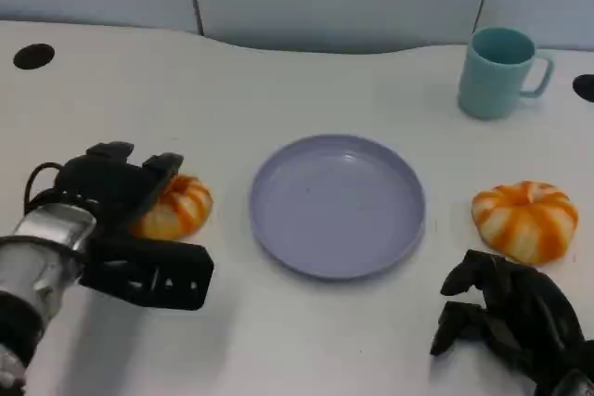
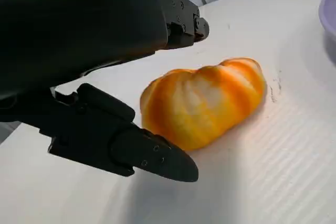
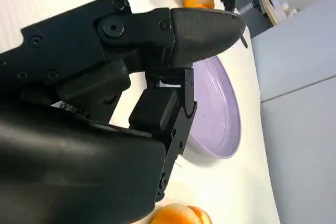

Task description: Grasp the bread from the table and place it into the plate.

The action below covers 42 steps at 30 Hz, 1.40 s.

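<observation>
An orange-and-white striped bread (image 1: pixel 181 206) (image 2: pixel 205 100) lies on the white table, left of the lilac plate (image 1: pixel 339 257) (image 3: pixel 220 114). My left hand (image 1: pixel 121 220) (image 2: pixel 94 51) reaches around it, fingers on the far side and thumb on the near side, spread apart with a gap to the bread. A second striped bread (image 1: pixel 524 220) (image 3: pixel 181 214) lies right of the plate. My right hand (image 1: pixel 510 317) (image 3: pixel 105 103) rests low at the front right, just in front of that bread, holding nothing. Nothing lies on the plate.
A teal mug (image 1: pixel 497 71) stands at the back right. Two dark round holes (image 1: pixel 32 56) (image 1: pixel 585 87) sit near the table's far corners. Grey wall panels rise behind the table's rear edge.
</observation>
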{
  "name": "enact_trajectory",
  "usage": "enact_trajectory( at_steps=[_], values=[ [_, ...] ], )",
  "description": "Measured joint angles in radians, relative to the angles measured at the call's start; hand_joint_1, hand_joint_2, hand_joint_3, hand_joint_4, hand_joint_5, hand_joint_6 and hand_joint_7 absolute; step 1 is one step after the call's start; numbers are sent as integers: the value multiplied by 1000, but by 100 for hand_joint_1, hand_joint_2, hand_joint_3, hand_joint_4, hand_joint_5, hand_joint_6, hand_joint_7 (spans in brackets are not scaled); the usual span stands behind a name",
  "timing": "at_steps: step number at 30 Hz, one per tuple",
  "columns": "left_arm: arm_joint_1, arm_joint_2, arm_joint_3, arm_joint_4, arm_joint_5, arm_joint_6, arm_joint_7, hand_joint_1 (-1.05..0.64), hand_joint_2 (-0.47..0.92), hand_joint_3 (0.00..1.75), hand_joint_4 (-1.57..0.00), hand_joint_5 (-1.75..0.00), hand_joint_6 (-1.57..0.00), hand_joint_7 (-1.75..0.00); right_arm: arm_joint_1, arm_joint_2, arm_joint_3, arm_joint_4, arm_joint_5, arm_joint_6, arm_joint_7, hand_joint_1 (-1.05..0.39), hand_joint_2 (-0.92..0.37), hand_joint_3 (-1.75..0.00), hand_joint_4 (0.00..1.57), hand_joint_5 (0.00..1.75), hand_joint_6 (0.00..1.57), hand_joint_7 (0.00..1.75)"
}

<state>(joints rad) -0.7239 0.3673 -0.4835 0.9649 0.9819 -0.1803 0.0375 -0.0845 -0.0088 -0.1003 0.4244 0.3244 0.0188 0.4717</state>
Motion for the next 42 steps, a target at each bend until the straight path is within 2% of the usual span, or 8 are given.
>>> enact_trajectory(
  at_steps=[8,24,29,31,36,39,40,42],
  values=[
    [-121,-92,-86,262,-15,28,78,-62,81,0,0,0,-1,0,6,0,-1,-8,3,5,6,-42,-92,-42,126,101,117,93],
    [-192,-132,-145,376,-84,42,38,-58,78,0,-1,0,-7,-3,49,0,-2,-71,10,44,6,-44,-92,-39,128,102,116,97],
    [-202,-133,-144,384,-111,16,-9,-39,79,0,-21,-7,-25,-4,71,-1,-2,-103,10,64,0,-43,-92,-40,127,102,115,98],
    [-204,-133,-144,385,-117,9,-12,-24,88,7,-65,-22,-60,-6,73,-1,-2,-109,10,70,-2,-44,-92,-39,127,103,116,98],
    [-206,-134,-144,385,-142,-5,44,-26,92,15,-100,-34,-93,-8,89,-2,-2,-123,21,71,2,-43,-92,-40,126,103,115,97],
    [-190,-134,-142,385,-149,-14,126,-30,91,4,-91,-78,-111,-3,102,-6,-2,-135,22,72,3,-43,-92,-41,125,103,115,98],
    [-182,-134,-140,385,-151,-17,146,-32,92,3,-82,-123,-117,-15,105,-8,-2,-138,22,72,3,-43,-92,-42,125,103,114,98],
    [-167,-134,-144,384,-149,-18,200,-32,92,10,-76,-164,-81,-107,109,-11,-2,-142,22,73,3,-42,-92,-43,124,104,114,98]
  ],
)
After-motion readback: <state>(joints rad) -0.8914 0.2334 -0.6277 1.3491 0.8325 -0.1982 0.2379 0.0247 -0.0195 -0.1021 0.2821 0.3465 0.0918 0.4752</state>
